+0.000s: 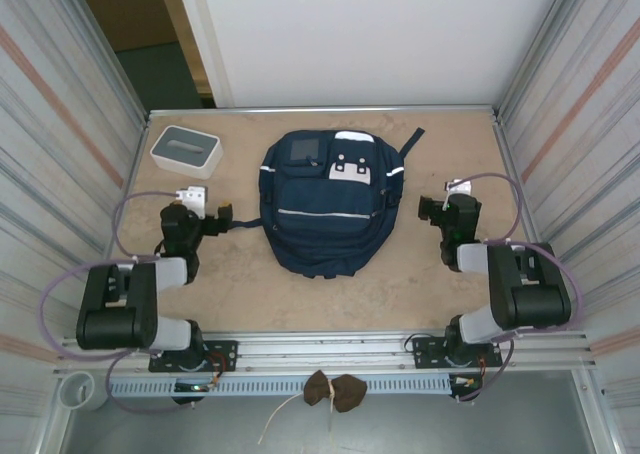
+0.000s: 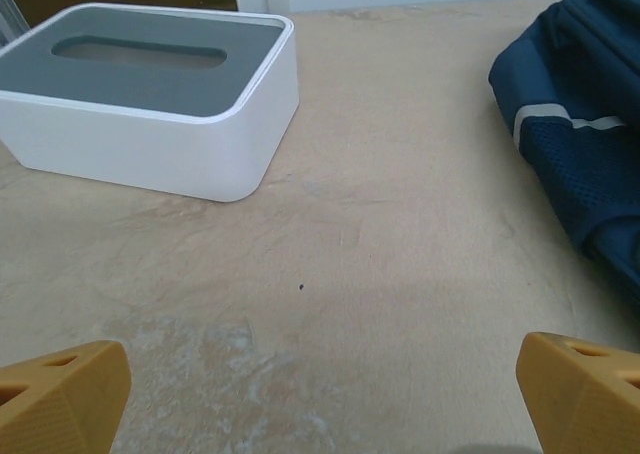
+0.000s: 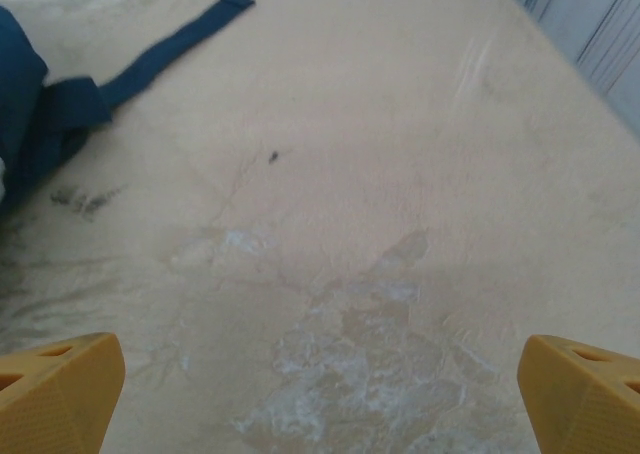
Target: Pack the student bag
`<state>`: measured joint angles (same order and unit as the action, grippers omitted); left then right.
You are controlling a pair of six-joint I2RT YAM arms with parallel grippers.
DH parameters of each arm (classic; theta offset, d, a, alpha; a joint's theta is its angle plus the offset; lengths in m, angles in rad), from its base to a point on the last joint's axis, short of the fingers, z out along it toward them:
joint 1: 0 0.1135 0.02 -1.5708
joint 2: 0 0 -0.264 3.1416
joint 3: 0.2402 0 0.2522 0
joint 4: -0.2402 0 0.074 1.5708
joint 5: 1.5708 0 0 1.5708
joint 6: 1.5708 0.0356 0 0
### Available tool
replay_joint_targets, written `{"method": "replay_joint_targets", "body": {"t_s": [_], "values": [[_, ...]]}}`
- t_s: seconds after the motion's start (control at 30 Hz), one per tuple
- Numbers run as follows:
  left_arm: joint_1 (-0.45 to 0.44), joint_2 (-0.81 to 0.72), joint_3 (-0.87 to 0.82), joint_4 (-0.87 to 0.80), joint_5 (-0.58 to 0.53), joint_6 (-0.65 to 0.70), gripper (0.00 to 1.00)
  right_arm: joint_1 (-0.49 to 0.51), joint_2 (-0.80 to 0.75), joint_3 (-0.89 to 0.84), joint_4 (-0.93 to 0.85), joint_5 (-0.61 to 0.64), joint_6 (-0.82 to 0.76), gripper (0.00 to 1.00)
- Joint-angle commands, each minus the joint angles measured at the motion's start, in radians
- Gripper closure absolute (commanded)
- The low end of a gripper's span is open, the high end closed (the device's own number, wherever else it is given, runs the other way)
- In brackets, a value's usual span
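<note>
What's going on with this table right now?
Nothing is being handled at this moment. A navy student bag lies flat in the middle of the table, front side up. The left gripper and right gripper sit on either side of it, both open and empty, touching nothing. A small white box with a grey top stands at the far left corner.

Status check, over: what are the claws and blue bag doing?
Left gripper open, empty. Right gripper open, empty. Student bag lying mid-table, untouched. White box apart, far left.
</note>
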<state>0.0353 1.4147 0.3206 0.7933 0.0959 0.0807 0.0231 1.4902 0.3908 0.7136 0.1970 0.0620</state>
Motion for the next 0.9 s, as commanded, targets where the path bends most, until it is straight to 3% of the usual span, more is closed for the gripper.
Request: {"method": "replay_joint_targets", "body": {"t_s": [0.0,0.1,0.3,0.87], "values": [[-0.007,0.105,0.007,0.181,0.103,-0.006,0.01,-0.048,0.065,-0.007,0.160,-0.142,0.018,0.01],[-0.021,0.093,0.088,-0.003,0.085,0.007,0.01,-0.055,0.055,0.012,0.102,-0.182,0.012,0.01],[-0.034,0.098,0.091,0.000,0.024,-0.004,0.01,-0.061,0.050,0.018,0.089,-0.191,0.019,0.01],[-0.035,0.096,0.092,-0.008,0.019,-0.004,0.01,-0.061,0.051,0.018,0.087,-0.189,0.018,0.01]]}}
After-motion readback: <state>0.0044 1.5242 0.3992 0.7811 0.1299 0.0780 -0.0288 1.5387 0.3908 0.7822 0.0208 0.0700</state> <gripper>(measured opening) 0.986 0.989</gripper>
